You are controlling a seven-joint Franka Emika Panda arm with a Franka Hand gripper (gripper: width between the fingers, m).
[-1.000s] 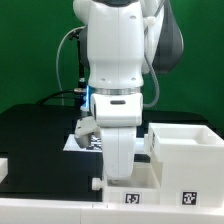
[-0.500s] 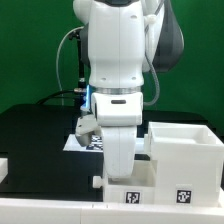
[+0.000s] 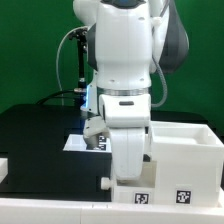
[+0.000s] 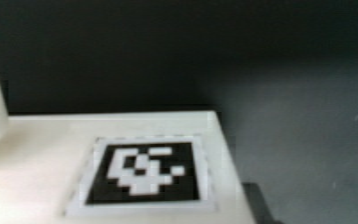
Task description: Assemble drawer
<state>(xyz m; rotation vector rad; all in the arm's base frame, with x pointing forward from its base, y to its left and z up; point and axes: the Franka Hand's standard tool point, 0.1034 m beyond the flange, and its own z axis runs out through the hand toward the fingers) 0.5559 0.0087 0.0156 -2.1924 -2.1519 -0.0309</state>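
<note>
A shallow white drawer tray (image 3: 122, 192) stands at the table's front, with a square tag on its front wall. It sits against the exterior view's left side of the large white housing (image 3: 190, 150), which carries its own tag. My gripper (image 3: 128, 168) reaches straight down into the tray. Its fingertips are hidden behind the tray's wall, and it is shut; I cannot tell whether it grips anything. The wrist view shows, very close and blurred, a white drawer surface (image 4: 43, 150) with a black-and-white tag (image 4: 144, 170) against the dark table.
The marker board (image 3: 74, 142) lies behind the arm on the black table. Another white part (image 3: 3, 166) pokes in at the exterior view's left edge. A green backdrop stands behind the table.
My arm has shifted toward the exterior view's right, and the tray has slid the same way with it, closer into the housing. The housing has shifted slightly toward the view's left.
</note>
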